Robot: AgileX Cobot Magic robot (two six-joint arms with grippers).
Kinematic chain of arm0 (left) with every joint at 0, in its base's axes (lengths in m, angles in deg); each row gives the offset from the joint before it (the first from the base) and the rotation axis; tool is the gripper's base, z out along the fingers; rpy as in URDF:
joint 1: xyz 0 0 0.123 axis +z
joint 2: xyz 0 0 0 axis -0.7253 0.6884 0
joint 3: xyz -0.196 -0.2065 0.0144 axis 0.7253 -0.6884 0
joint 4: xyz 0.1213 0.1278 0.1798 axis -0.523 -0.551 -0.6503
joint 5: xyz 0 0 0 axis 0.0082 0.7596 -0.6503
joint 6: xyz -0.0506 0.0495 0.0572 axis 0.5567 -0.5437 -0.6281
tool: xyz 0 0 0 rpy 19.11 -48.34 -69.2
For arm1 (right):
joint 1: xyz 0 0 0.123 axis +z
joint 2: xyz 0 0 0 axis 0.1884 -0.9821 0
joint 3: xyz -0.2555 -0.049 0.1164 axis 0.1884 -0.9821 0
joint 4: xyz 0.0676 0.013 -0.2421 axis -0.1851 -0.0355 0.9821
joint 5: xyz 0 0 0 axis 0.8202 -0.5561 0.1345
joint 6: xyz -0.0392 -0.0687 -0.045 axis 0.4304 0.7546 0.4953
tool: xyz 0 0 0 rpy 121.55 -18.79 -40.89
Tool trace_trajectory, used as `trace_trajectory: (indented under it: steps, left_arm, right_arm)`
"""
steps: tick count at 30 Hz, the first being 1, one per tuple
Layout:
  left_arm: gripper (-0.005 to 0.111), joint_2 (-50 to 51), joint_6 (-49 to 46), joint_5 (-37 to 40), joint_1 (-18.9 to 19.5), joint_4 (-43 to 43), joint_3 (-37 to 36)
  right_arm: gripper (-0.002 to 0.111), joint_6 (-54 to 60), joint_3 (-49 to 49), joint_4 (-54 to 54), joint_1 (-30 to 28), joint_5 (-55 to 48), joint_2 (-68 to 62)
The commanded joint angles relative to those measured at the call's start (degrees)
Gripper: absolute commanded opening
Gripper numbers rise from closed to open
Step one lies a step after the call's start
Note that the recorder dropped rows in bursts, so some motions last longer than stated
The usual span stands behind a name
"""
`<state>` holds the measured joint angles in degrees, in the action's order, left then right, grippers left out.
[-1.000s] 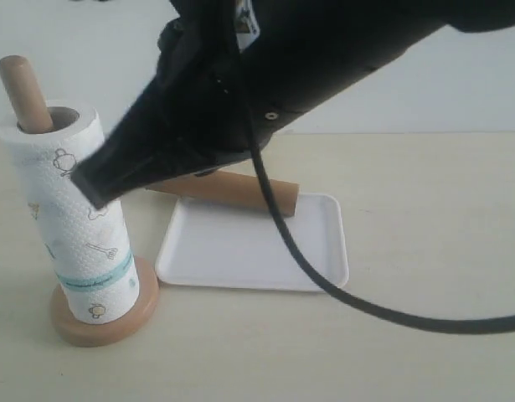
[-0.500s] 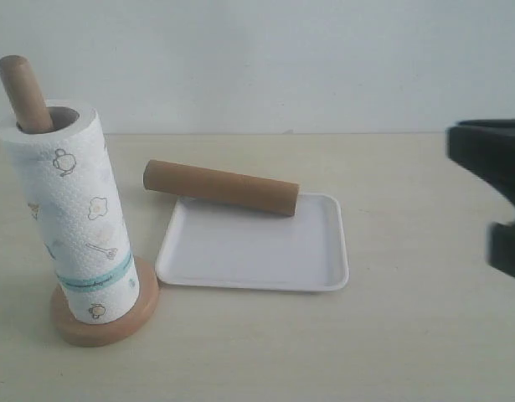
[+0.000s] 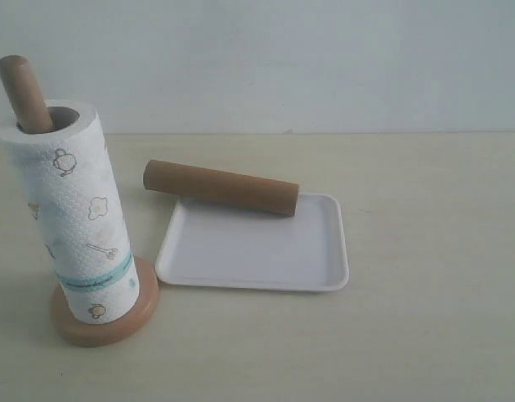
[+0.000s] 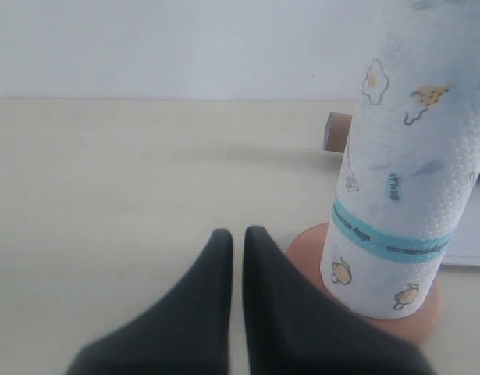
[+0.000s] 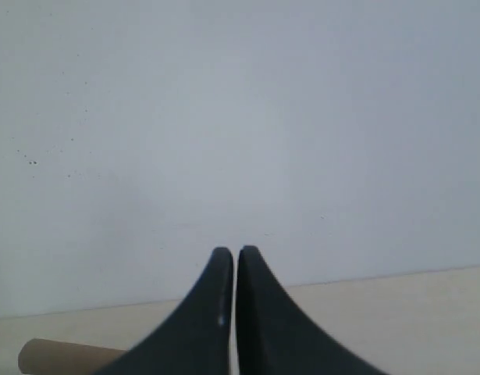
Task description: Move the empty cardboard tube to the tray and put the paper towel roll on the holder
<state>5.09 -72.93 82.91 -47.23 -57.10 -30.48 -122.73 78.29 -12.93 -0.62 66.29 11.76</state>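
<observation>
The paper towel roll [image 3: 77, 218] stands upright on the wooden holder [image 3: 106, 322], with the dowel [image 3: 24, 94] poking out of its top. On its side, the empty cardboard tube [image 3: 221, 187] rests across the far rim of the white tray [image 3: 257, 251]. Neither arm shows in the exterior view. My left gripper [image 4: 237, 234] is shut and empty, low over the table beside the paper towel roll [image 4: 403, 156] and the holder's base [image 4: 306, 246]. Pointing at the wall, my right gripper [image 5: 231, 251] is shut and empty, with one end of the tube [image 5: 64, 356] below it.
The pale table [image 3: 424, 335] stretches to the right of the tray and in front of it. A plain white wall [image 3: 324, 59] rises behind the table's far edge.
The black arm that filled the exterior view a second ago swept off to the right and has left the view. Roll, tube and tray have not moved.
</observation>
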Motion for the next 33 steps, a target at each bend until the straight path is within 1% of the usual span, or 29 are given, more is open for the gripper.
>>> trace_trajectory:
  steps: [1,5,7,9,12,14,15,21,28,30,33]
  left_arm:
    - [0.004,-0.2,0.0,0.0,0.1,-0.1,-0.2]
    - [0.004,-0.2,0.0,0.0,0.1,-0.1,-0.2]
    - [0.004,-0.2,0.0,0.0,0.1,-0.1,-0.2]
    - [0.004,-0.2,0.0,0.0,0.1,-0.1,-0.2]
    - [0.004,-0.2,0.0,0.0,0.1,-0.1,-0.2]
    - [0.004,-0.2,0.0,0.0,0.1,-0.1,-0.2]
    - [0.004,-0.2,0.0,0.0,0.1,-0.1,-0.2]
    - [0.004,-0.2,0.0,0.0,0.1,-0.1,-0.2]
    - [0.004,-0.2,0.0,0.0,0.1,-0.1,-0.2]
    - [0.004,-0.2,0.0,0.0,0.1,-0.1,-0.2]
    - [0.004,-0.2,0.0,0.0,0.1,-0.1,-0.2]
  right_arm:
    - [0.001,-0.5,-0.5,0.6,-0.4,0.9,0.7]
    - [0.001,0.5,-0.5,0.6,-0.4,0.4,0.7]
    - [0.001,3.5,-0.5,-2.2,-0.4,-0.5,0.7]
    - [0.001,13.1,-0.5,-12.7,-0.4,-1.7,0.7]
    - [0.001,33.0,-0.5,-29.5,-0.4,-3.7,0.7]
    - [0.001,40.8,-0.5,-36.0,-0.4,-4.8,0.7]
    - [0.001,42.5,-0.5,-36.6,-0.4,-5.5,0.7]
    - [0.001,46.7,-2.3,-36.4,-0.4,-12.4,0.7]
    - [0.001,46.7,-9.8,-36.5,-0.4,-10.2,0.7]
    - [0.001,46.1,-10.5,-36.5,-0.4,-9.3,0.7]
    - [0.001,46.0,-10.5,-36.5,-0.4,-13.6,0.7]
